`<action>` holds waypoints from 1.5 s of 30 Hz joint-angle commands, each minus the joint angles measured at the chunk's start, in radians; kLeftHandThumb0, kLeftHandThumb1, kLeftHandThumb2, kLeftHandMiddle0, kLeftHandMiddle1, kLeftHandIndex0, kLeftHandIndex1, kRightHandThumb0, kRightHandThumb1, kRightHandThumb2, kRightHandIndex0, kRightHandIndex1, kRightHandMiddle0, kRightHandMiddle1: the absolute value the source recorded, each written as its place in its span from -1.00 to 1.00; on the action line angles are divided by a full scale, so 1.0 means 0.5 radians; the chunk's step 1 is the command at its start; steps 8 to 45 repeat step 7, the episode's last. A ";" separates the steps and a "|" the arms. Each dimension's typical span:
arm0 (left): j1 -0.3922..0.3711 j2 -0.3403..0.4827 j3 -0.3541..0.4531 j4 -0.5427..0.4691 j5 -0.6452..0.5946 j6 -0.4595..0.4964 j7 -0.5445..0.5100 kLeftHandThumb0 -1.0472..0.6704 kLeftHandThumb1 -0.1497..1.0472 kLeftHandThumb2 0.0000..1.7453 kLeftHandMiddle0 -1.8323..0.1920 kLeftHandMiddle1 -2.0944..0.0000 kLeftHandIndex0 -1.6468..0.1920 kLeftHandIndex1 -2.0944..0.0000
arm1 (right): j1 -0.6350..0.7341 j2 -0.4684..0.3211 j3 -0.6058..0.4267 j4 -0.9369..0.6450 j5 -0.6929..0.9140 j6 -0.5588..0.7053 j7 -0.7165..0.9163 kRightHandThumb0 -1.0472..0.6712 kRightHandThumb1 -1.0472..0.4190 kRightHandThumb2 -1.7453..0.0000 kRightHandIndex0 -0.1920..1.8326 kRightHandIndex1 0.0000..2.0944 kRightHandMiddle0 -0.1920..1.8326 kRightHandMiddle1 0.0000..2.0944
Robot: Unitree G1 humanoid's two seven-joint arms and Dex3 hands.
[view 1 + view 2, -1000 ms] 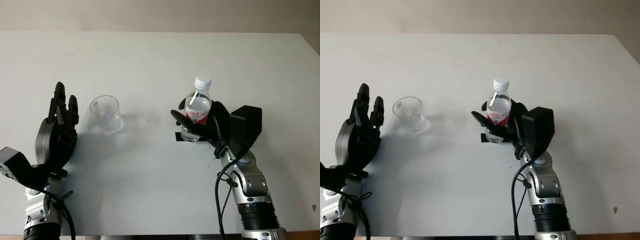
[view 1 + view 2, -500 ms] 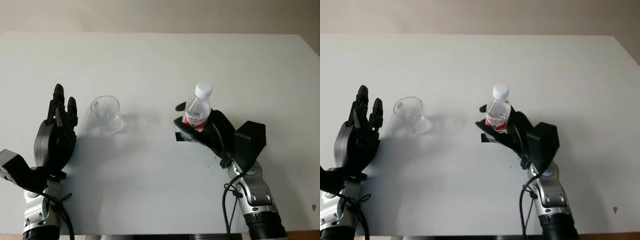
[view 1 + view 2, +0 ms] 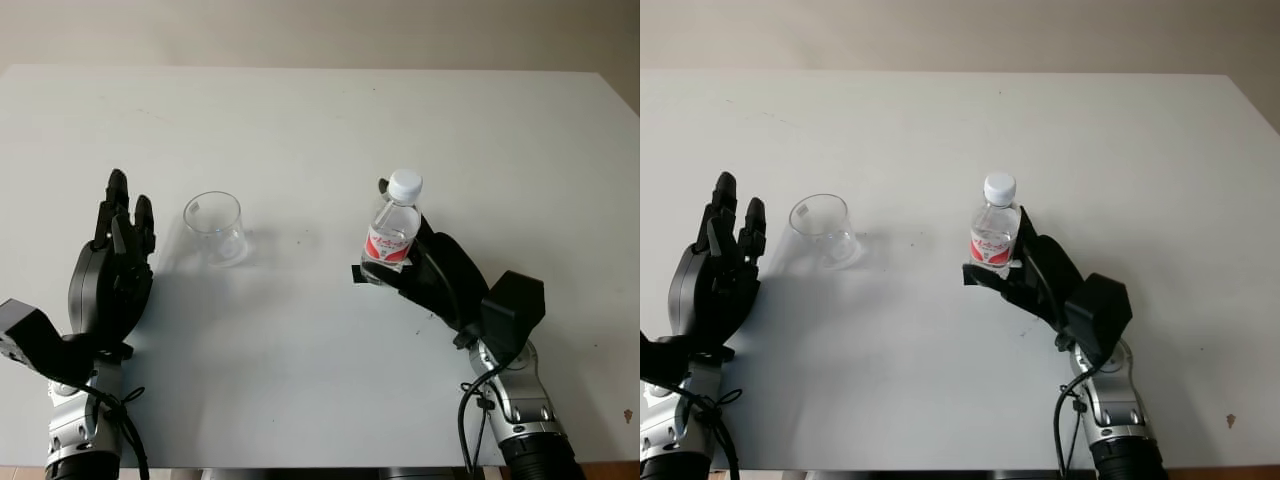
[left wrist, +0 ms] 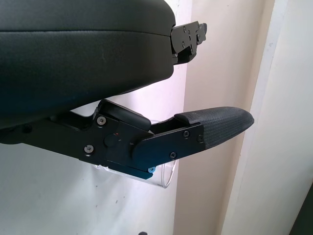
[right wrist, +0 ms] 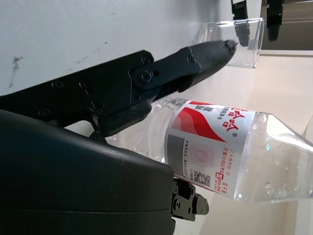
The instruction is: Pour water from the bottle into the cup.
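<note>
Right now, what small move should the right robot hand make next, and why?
Probably draw back, open, away from the bottle. The right robot hand has let go of it upright on the table, well apart from the cup; its white cap looks still on. The left robot hand is open beside the cup.

Table [image 3: 300,120], filling the frame: smooth, matt white surface with faint scuffs near centre. Cup [image 3: 213,226], left of centre, and bottle [image 3: 392,232], right of centre: clear glossy plastic, the bottle with a white plastic cap and a glossy red-and-white printed label. Left hand [image 3: 112,270], lower left, and right hand [image 3: 440,275], lower right: matt black plastic shells with finely textured fingertip pads [image 4: 227,123]; forearms of bare silver metal.
</note>
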 commanded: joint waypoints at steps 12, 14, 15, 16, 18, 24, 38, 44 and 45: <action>0.070 0.000 -0.005 0.009 0.003 0.015 -0.009 -0.72 1.00 -0.22 1.00 1.00 1.00 1.00 | 0.165 0.060 -0.020 -0.234 0.084 -0.158 -0.083 -0.86 -0.96 0.93 -1.00 -1.00 -1.00 -1.00; 0.070 0.000 -0.005 0.009 0.003 0.015 -0.009 -0.72 1.00 -0.22 1.00 1.00 1.00 1.00 | 0.165 0.060 -0.020 -0.234 0.084 -0.158 -0.083 -0.86 -0.96 0.93 -1.00 -1.00 -1.00 -1.00; 0.070 0.000 -0.005 0.009 0.003 0.015 -0.009 -0.72 1.00 -0.22 1.00 1.00 1.00 1.00 | 0.165 0.060 -0.020 -0.234 0.084 -0.158 -0.083 -0.86 -0.96 0.93 -1.00 -1.00 -1.00 -1.00; 0.070 0.000 -0.005 0.009 0.003 0.015 -0.009 -0.72 1.00 -0.22 1.00 1.00 1.00 1.00 | 0.165 0.060 -0.020 -0.234 0.084 -0.158 -0.083 -0.86 -0.96 0.93 -1.00 -1.00 -1.00 -1.00; 0.070 0.000 -0.005 0.009 0.003 0.015 -0.009 -0.72 1.00 -0.22 1.00 1.00 1.00 1.00 | 0.165 0.060 -0.020 -0.234 0.084 -0.158 -0.083 -0.86 -0.96 0.93 -1.00 -1.00 -1.00 -1.00; 0.070 0.000 -0.005 0.009 0.003 0.015 -0.009 -0.72 1.00 -0.22 1.00 1.00 1.00 1.00 | 0.165 0.060 -0.020 -0.234 0.084 -0.158 -0.083 -0.86 -0.96 0.93 -1.00 -1.00 -1.00 -1.00; 0.070 0.000 -0.005 0.009 0.003 0.015 -0.009 -0.72 1.00 -0.22 1.00 1.00 1.00 1.00 | 0.165 0.060 -0.020 -0.234 0.084 -0.158 -0.083 -0.86 -0.96 0.93 -1.00 -1.00 -1.00 -1.00; 0.070 0.000 -0.005 0.009 0.003 0.015 -0.009 -0.72 1.00 -0.22 1.00 1.00 1.00 1.00 | 0.165 0.060 -0.020 -0.234 0.084 -0.158 -0.083 -0.86 -0.96 0.93 -1.00 -1.00 -1.00 -1.00; 0.070 0.000 -0.005 0.009 0.003 0.015 -0.009 -0.72 1.00 -0.22 1.00 1.00 1.00 1.00 | 0.165 0.060 -0.020 -0.234 0.084 -0.158 -0.083 -0.86 -0.96 0.93 -1.00 -1.00 -1.00 -1.00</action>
